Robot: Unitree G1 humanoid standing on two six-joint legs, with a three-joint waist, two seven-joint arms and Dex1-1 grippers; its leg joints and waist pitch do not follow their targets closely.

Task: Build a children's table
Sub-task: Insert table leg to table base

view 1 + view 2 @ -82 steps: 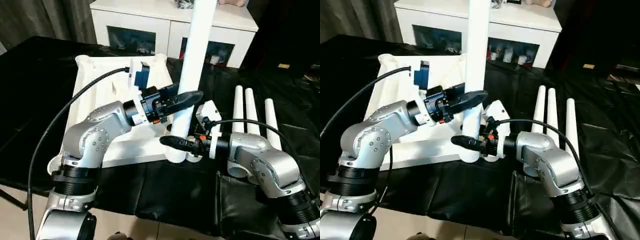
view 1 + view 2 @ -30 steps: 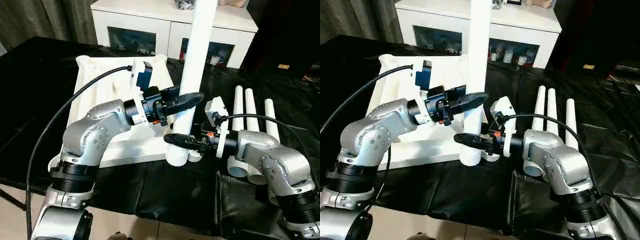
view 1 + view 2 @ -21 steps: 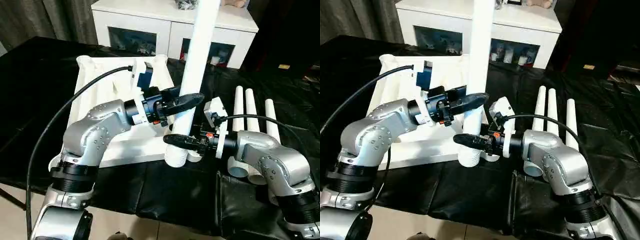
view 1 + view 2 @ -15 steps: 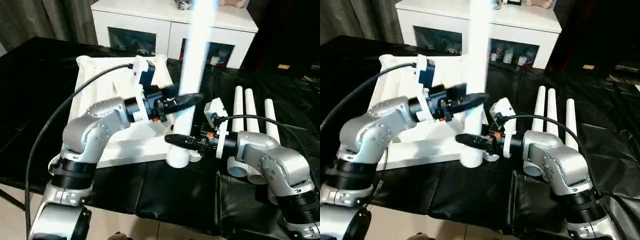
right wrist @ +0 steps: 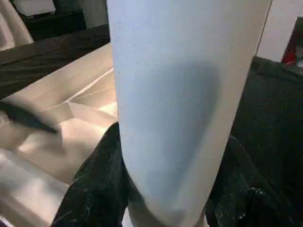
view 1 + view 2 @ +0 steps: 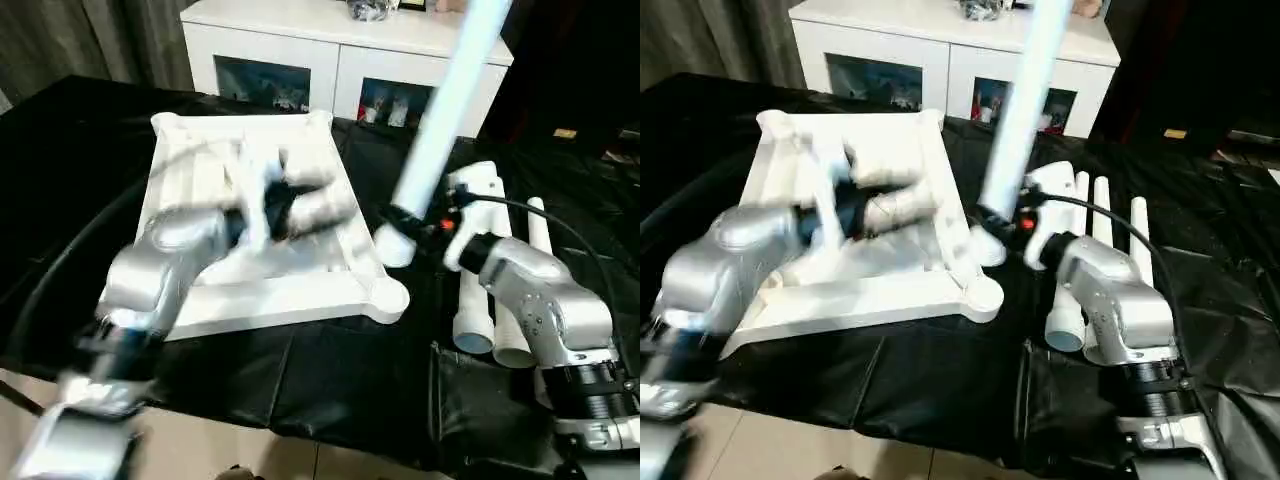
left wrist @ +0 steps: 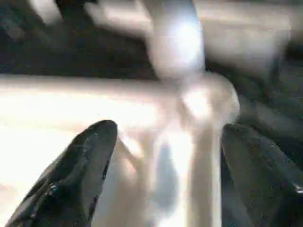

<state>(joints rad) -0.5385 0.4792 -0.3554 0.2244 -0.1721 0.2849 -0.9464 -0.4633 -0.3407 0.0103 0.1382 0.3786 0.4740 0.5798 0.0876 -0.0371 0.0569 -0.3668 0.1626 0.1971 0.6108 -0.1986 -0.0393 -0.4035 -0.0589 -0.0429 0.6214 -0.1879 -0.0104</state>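
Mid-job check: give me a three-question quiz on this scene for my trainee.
1. True or false: the right end effector grips a white leg.
2. How many spare legs lie on the black cloth?
3. The gripped leg is: A upright, B tilted, C lying flat.
Key: 1 true; 2 three; 3 B.

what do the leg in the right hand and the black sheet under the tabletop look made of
Leg: probably plastic, a smooth, even white tube with a soft sheen and no grain.
Black sheet: looks like thin plastic film or coated fabric, given its glossy creases and folds; which of the two is unclear.
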